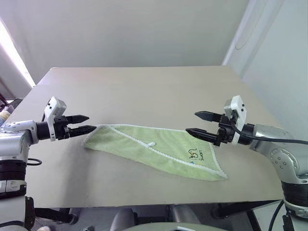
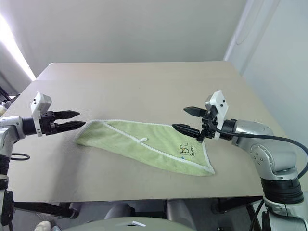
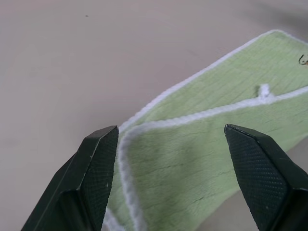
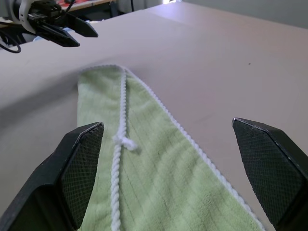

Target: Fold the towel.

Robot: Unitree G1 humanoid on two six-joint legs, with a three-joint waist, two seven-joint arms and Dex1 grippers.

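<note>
The light-green towel [image 1: 154, 150] lies flat on the table, folded into a long narrow band with white stitched edging, a small white loop tag [image 1: 151, 144] and a dark embroidered logo [image 1: 196, 154] near its right end. My left gripper [image 1: 85, 123] hovers open just above the towel's left end, holding nothing. My right gripper [image 1: 198, 123] hovers open above the right end, also empty. The left wrist view has the towel's folded corner [image 3: 144, 144] between the fingers [image 3: 94, 168]. In the right wrist view the towel [image 4: 159, 173] stretches away toward my left gripper [image 4: 82, 33].
The beige table [image 1: 144, 91] spreads wide behind the towel. Its front edge [image 1: 144, 202] runs close below the towel. White walls stand behind and to the right.
</note>
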